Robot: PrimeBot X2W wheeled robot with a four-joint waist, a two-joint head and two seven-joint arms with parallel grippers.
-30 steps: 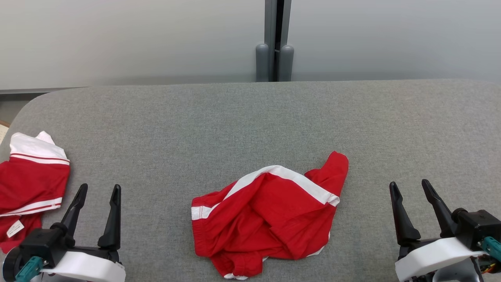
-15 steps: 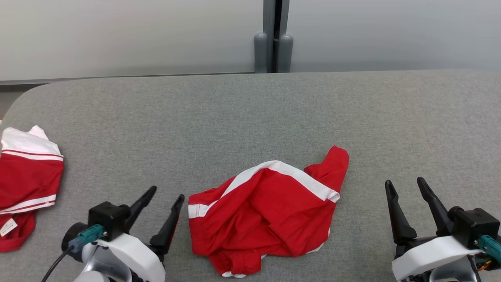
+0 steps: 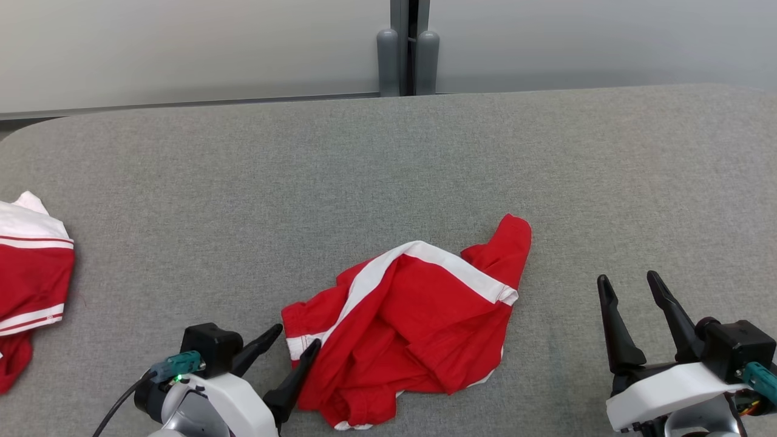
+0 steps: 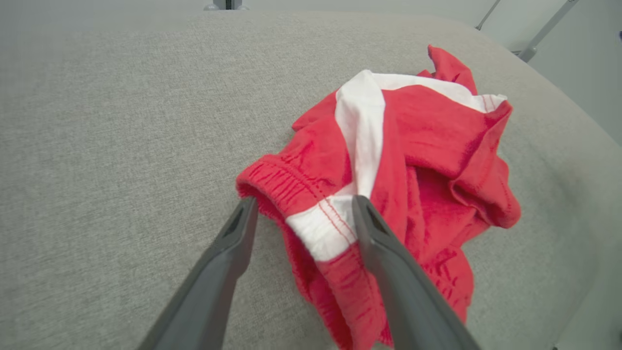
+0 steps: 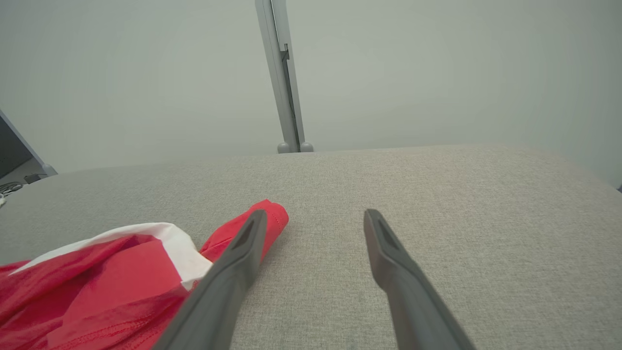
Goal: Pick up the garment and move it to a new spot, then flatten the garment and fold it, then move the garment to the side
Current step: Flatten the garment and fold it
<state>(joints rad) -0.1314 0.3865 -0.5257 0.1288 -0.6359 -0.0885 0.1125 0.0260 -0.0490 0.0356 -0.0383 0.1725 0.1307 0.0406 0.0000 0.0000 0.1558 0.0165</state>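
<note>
**A:** Entry. Change over the last second: the left gripper [image 3: 298,335] has left its rest spot at the lower left and swung inward to the crumpled red fabric garment with white stripes [image 3: 413,328]. The right gripper [image 3: 627,277] has not moved; it rests near the right edge, well apart from the cloth.

**B:** Jaw condition?

**A:** Both spread wide, nothing held. In the left wrist view the two dark fingers straddle the elastic waistband [image 4: 291,194] at the garment's near-left corner: one tip at the hem's edge, the other lying over the red fabric, with the white patch between them.

**B:** Has the cloth itself shifted?

**A:** Cannot separate that from the head tilt, since the whole picture has slid. The garment sits in a heap at the middle of the near part of the grey fabric-covered table [image 3: 388,170]. A second red-and-white garment [image 3: 30,273] lies at the far left, untouched.

**B:** Meaning for the task?

**A:** Judgement: the approach is done and the pick-up grasp is pending. The next step is to close on the waistband. Risk: catching only one layer, so that the rest of the heap drags when lifted.
</note>
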